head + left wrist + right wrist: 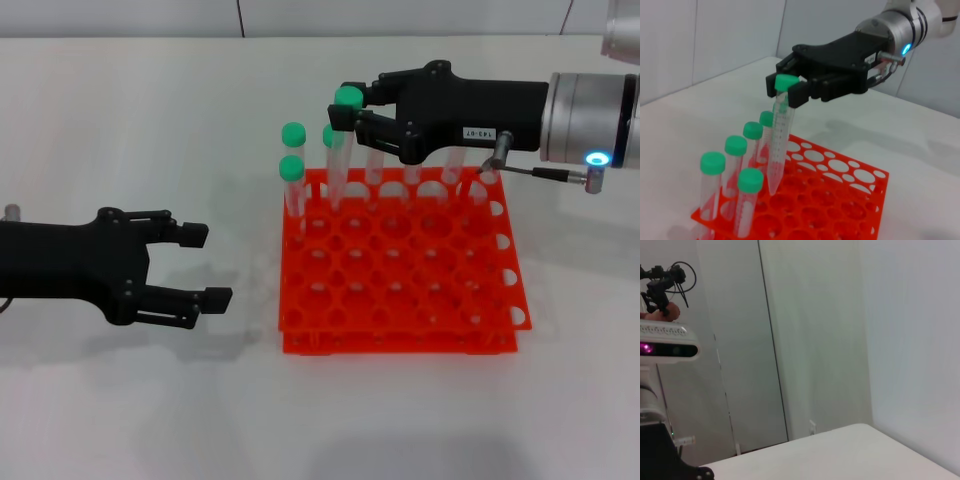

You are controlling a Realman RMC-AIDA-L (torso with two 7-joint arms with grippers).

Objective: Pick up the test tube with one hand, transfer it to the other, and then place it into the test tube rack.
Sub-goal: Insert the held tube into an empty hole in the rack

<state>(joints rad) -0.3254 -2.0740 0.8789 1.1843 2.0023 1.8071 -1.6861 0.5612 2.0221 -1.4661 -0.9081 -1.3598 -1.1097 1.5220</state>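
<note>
My right gripper (345, 108) reaches in from the right over the back left of the orange-red test tube rack (400, 343). It is shut on the test tube (338, 165) just under its green cap. In the left wrist view that same right gripper (787, 87) holds the test tube (779, 145) tilted, its pointed tip right at the top tier of the rack (879, 186). My left gripper (208, 265) rests open and holds nothing, well above the table to the left of the rack.
Several other green-capped tubes (292, 170) (735, 146) stand upright in the rack's back left holes, close beside the held tube. A white tabletop (150, 400) surrounds the rack. The right wrist view shows walls, a head camera (667, 347), a corner of the tabletop and part of the gripper.
</note>
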